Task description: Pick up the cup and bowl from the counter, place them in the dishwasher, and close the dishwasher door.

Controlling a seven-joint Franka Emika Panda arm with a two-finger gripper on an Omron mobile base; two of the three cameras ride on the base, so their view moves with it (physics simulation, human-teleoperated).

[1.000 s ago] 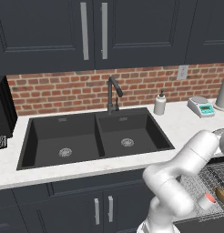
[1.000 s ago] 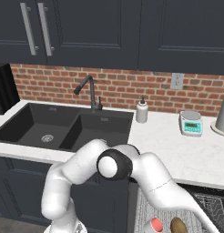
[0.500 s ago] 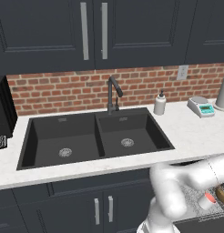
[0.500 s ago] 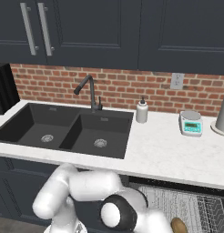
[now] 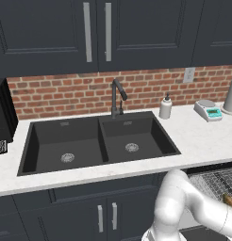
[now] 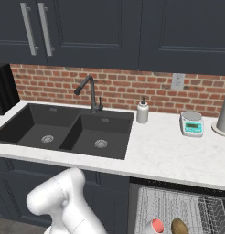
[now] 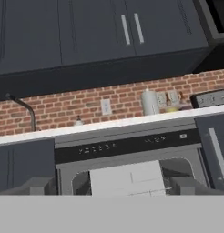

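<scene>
Cup and bowl sit side by side on the silver wire rack of the dishwasher, cup on the left, bowl on the right. The rack is pulled out below the right end of the counter. From my hand camera I see the dishwasher cavity open under its control strip, the counter edge running above it. My arm bends low beside the rack. I cannot tell whether my fingers are apart or together.
</scene>
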